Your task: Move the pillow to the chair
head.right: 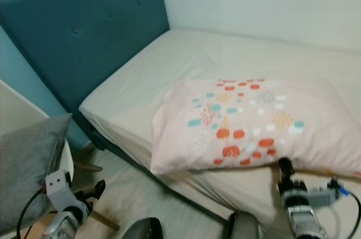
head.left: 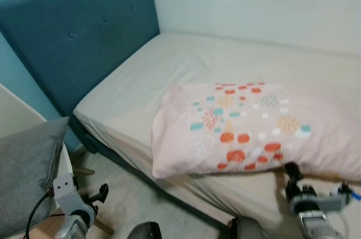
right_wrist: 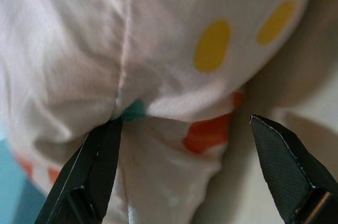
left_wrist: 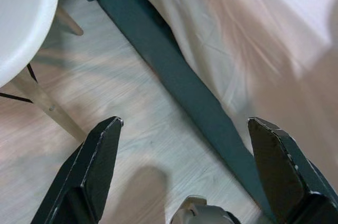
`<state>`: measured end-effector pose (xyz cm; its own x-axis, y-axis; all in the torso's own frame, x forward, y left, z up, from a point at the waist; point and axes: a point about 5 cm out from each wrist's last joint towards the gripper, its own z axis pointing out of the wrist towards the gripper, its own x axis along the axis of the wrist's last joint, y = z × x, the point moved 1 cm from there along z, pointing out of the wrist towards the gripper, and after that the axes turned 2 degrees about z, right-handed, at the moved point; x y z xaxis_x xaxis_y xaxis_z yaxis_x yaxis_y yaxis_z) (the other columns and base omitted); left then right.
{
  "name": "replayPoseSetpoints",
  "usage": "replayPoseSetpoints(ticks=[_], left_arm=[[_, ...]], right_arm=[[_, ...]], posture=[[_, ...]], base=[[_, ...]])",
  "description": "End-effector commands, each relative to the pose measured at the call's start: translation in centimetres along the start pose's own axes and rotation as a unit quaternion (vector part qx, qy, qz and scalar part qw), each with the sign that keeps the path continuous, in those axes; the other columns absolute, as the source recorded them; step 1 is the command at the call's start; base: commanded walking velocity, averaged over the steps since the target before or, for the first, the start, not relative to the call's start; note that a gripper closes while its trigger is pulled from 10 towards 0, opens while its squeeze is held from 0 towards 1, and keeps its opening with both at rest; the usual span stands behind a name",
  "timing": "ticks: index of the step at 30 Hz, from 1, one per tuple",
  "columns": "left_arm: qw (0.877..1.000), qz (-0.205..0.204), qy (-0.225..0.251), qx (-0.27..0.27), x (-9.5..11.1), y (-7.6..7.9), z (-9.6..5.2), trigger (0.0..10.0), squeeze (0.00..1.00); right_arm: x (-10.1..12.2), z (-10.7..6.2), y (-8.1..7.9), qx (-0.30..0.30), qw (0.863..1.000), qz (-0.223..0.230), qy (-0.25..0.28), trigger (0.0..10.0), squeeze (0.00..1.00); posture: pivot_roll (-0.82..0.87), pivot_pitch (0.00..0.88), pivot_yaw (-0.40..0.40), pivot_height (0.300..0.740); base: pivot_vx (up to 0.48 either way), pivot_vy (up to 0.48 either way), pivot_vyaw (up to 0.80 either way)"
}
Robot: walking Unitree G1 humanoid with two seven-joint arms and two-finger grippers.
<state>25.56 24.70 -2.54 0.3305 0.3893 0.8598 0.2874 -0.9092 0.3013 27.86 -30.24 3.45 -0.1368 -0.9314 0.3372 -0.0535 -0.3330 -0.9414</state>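
- Both sets of jaws stand spread wide with the pillow's edge between the right ones and nothing between the left. My right gripper has one finger touching or nearly touching the pillow's cloth; I cannot tell which. My left gripper is open over bare floor.
- From the head camera, the pillow lies on the bed, at about 3 o'clock of the frame's centre. It is pale pink with orange, teal and yellow spots.
- Its long axis runs side to side, from 9 o'clock to 3 o'clock, along the bed's near edge.
- My right gripper sits at 5 o'clock in the frame, just below the pillow's near edge. The pillow lies straight ahead of its jaws, at 12 o'clock.
- My left gripper is at 7 o'clock, low beside the bed's dark teal frame, well apart from the pillow.
- The right arm is clearly the nearer one, so I judge the grasp falls to it.
- The chair, white-seated with wooden legs, stands at 8 o'clock beside my left arm. A grey cushion already rests on it.
- A teal headboard rises at 10 o'clock.
- I judge the pillow not yet gripped; it must travel across from 3 o'clock to 8 o'clock.
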Motion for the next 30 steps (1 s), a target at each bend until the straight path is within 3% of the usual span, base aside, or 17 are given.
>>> replayPoseSetpoints(ticks=[1,2,4,6,13,17,21,25,26,30], left_arm=[[1.0,0.011,0.009,0.012,0.7,-1.3,-0.2,10.0,0.0],[1.0,0.011,0.009,0.011,0.7,-1.3,-0.2,10.0,0.0],[1.0,0.011,0.009,0.011,0.7,-1.3,-0.2,10.0,0.0],[1.0,0.012,0.008,0.011,0.4,-1.4,-0.4,10.0,0.0],[1.0,0.018,-0.001,0.009,-0.3,-1.7,-0.9,10.0,0.0],[1.0,0.02,-0.003,0.008,-0.4,-1.8,-1.0,10.0,0.0],[1.0,0.023,-0.002,0.007,-0.3,-2.0,-1.0,10.0,0.0],[1.0,0.029,0.006,0.003,0.3,-2.1,-0.9,10.0,0.0],[0.999,0.032,0.017,0.0,1.0,-2.2,-0.7,10.0,0.0],[0.999,0.034,0.026,-0.002,1.6,-2.3,-0.6,10.0,0.0]], right_arm=[[-0.9,0.3,-0.7,0.035,0.999,0.012,-0.018,10.0,0.0],[-1.4,0.6,-1.5,0.063,0.997,0.012,-0.033,10.0,0.0],[-1.4,0.6,-1.5,0.063,0.997,0.012,-0.033,10.0,0.0],[-2.3,1.0,-2.8,0.113,0.992,0.011,-0.062,10.0,0.0],[-2.7,1.0,-3.4,0.14,0.987,0.02,-0.079,10.0,0.0],[-2.6,1.4,-3.7,0.136,0.988,0.018,-0.077,10.0,0.0],[-3.1,2.7,-3.7,0.085,0.994,0.014,-0.063,10.0,0.0],[-3.7,3.8,-4.8,0.083,0.994,0.023,-0.063,10.0,0.0],[-4.3,4.9,-6.0,0.084,0.994,0.009,-0.072,10.0,0.0],[-4.7,5.7,-6.7,0.076,0.994,-0.001,-0.074,10.0,0.0]], posture=[[0.07,0.102,0.125,0.539],[0.07,0.102,0.126,0.534],[0.07,0.102,0.126,0.534],[0.08,0.103,0.123,0.524],[0.09,0.102,0.121,0.499],[0.09,0.105,0.125,0.489],[0.1,0.115,0.137,0.484],[0.12,0.121,0.149,0.484],[0.14,0.135,0.159,0.484],[0.16,0.144,0.164,0.484]], base=[[0.0,0.0,0.0],[0.0,0.0,0.0],[0.0,0.0,0.0],[0.0,0.0,0.0],[0.0,0.0,0.0],[0.0,0.0,0.0],[0.0,0.0,0.0],[0.0,0.0,0.0],[0.0,0.0,0.0],[0.0,0.0,0.0]])
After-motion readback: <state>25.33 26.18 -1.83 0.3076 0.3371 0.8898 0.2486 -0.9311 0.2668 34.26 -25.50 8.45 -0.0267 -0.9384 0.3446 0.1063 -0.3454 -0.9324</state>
